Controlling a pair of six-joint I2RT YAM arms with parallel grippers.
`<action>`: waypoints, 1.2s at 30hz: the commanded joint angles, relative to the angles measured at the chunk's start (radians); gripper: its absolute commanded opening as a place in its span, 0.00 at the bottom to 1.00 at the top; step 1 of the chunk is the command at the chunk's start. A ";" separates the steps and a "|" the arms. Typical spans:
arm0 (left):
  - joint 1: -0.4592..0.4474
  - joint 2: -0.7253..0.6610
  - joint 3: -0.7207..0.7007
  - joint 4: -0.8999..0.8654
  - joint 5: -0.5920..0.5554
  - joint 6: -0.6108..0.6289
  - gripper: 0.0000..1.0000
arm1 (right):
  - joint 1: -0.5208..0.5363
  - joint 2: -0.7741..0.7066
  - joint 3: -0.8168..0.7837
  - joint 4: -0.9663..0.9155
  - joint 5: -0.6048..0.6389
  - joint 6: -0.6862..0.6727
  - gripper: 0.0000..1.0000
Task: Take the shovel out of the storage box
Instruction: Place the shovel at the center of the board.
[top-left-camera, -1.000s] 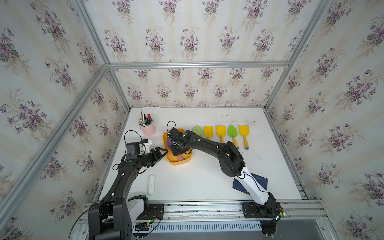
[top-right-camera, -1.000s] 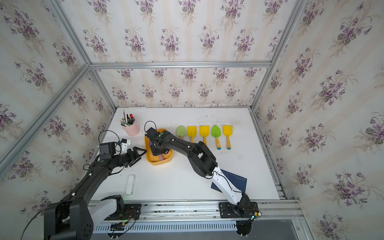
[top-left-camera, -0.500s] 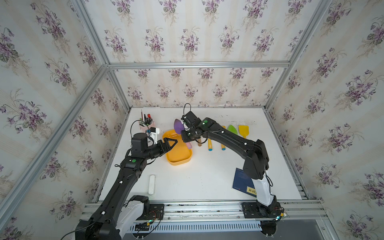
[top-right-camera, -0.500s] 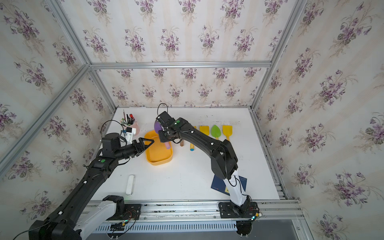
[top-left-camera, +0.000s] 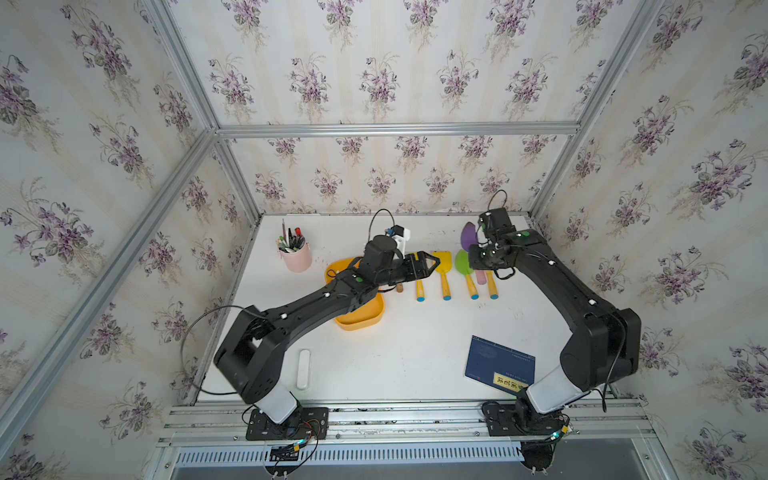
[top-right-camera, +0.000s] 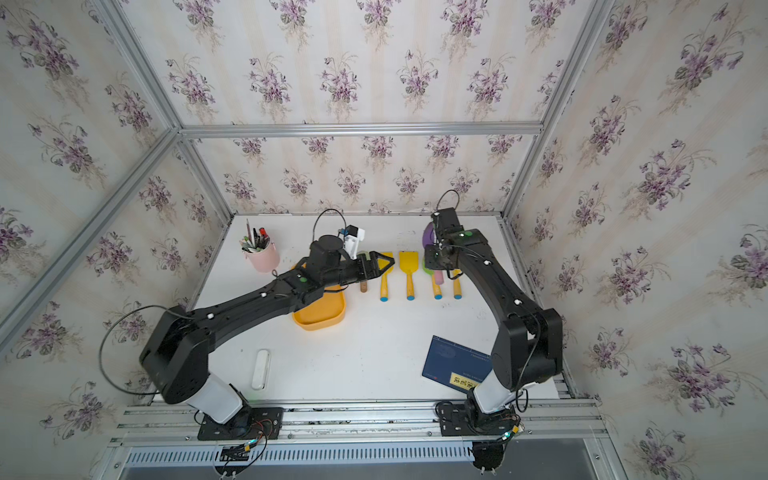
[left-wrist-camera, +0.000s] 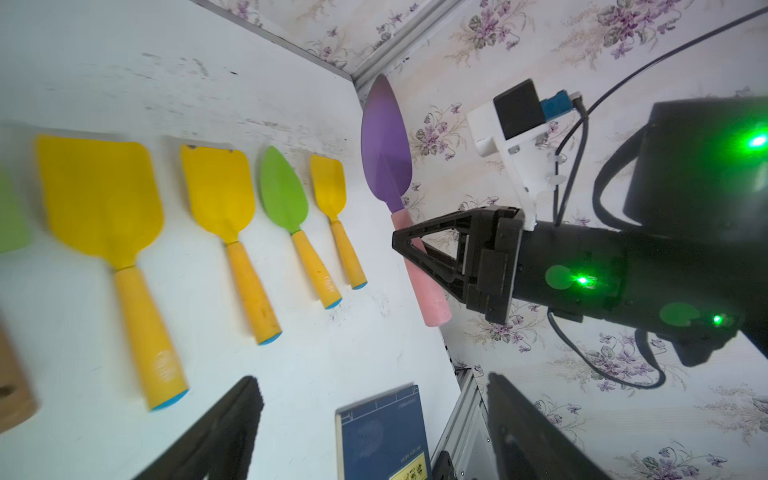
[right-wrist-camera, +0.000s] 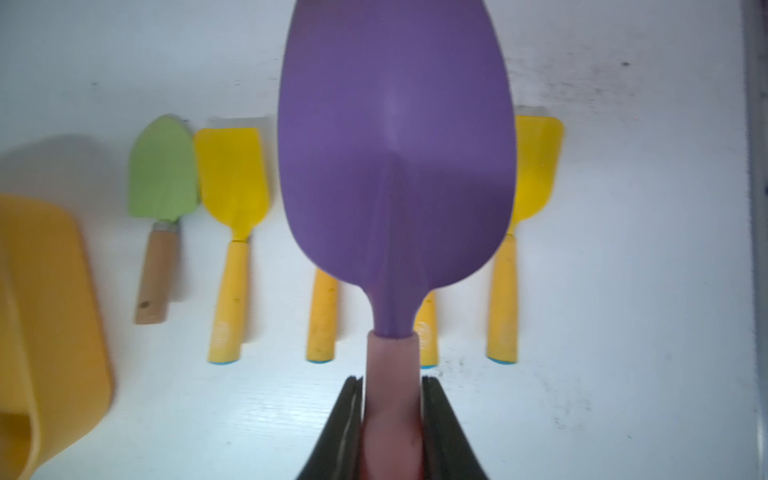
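Right wrist view: right end effector (right-wrist-camera: 392, 380) grips the shovel (right-wrist-camera: 395, 145) by its handle, probably bound for the row (right-wrist-camera: 232, 178); left end effector (top-left-camera: 434, 262) is open

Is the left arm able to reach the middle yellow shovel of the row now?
Probably yes: the left gripper hovers open close to the middle yellow shovel, nothing covers it, and the right gripper holds the purple shovel farther along.

The purple shovel (top-left-camera: 468, 237) has left the storage box (top-left-camera: 361, 318). The right gripper (right-wrist-camera: 392, 380), clamped on its pink handle, has carried it up and across to the right end of the row of shovels (top-left-camera: 444, 270) (held in the air, blade pointing at the back wall). The left gripper (top-left-camera: 434, 265) has swung from beside the box to over the row's left end.
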 joint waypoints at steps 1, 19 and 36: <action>-0.050 0.129 0.139 0.068 -0.029 -0.001 0.85 | -0.098 -0.015 -0.042 0.051 -0.008 -0.073 0.11; -0.124 0.453 0.434 0.033 0.043 0.031 0.85 | -0.361 0.236 -0.035 0.162 0.028 -0.277 0.14; -0.123 0.422 0.376 0.038 0.079 0.069 0.85 | -0.394 0.381 0.004 0.174 -0.014 -0.330 0.13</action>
